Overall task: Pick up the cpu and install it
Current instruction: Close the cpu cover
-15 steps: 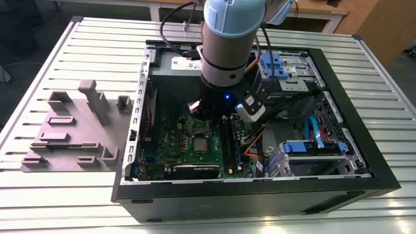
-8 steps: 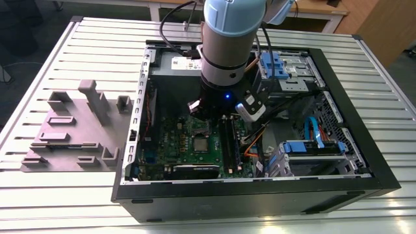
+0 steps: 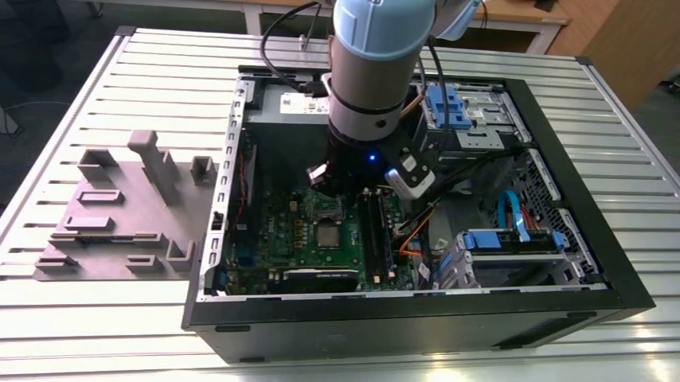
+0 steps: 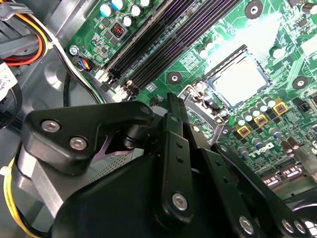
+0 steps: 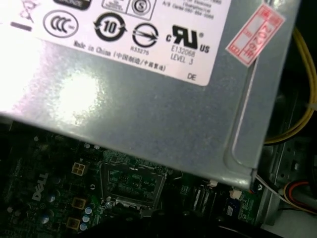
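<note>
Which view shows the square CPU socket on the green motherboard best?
The second wrist view: the silver-framed square CPU socket lies bright and unobstructed on the green motherboard. The exterior view shows the socket from afar; the first wrist view shows it shadowed beside the grey labelled box.

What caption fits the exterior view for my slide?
Robot arm reaching down into an open PC case on a slatted table, poised above the green motherboard near its socket.

Open black computer case on slatted table, green motherboard inside, grey fixture block beside the case, near a table edge, grey white-labelled box.
</note>
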Tool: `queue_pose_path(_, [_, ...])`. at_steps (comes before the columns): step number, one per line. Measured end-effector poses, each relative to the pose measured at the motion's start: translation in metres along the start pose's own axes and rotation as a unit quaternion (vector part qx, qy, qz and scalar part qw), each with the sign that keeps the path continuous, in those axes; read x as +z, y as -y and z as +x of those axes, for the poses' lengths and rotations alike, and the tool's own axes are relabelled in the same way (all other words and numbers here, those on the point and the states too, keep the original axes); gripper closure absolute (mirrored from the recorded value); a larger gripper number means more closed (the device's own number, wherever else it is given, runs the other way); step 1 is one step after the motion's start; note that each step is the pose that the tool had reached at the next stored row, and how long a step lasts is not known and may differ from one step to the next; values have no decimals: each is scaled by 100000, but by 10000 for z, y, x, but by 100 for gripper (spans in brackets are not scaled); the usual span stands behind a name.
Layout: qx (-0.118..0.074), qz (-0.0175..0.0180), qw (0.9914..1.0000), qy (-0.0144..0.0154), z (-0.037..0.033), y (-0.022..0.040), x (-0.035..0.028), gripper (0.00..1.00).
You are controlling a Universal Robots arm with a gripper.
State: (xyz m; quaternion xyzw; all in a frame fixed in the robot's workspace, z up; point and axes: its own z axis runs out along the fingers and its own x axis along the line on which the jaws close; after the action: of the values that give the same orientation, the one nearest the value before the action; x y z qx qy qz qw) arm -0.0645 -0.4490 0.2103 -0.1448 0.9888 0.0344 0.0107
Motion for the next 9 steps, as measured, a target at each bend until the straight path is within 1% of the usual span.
queue_pose_path(5, [-344, -227, 99999, 46, 3, 11, -1, 90])
queue_pose_path(9, [-433, -256, 99999, 47, 4, 14, -1, 90])
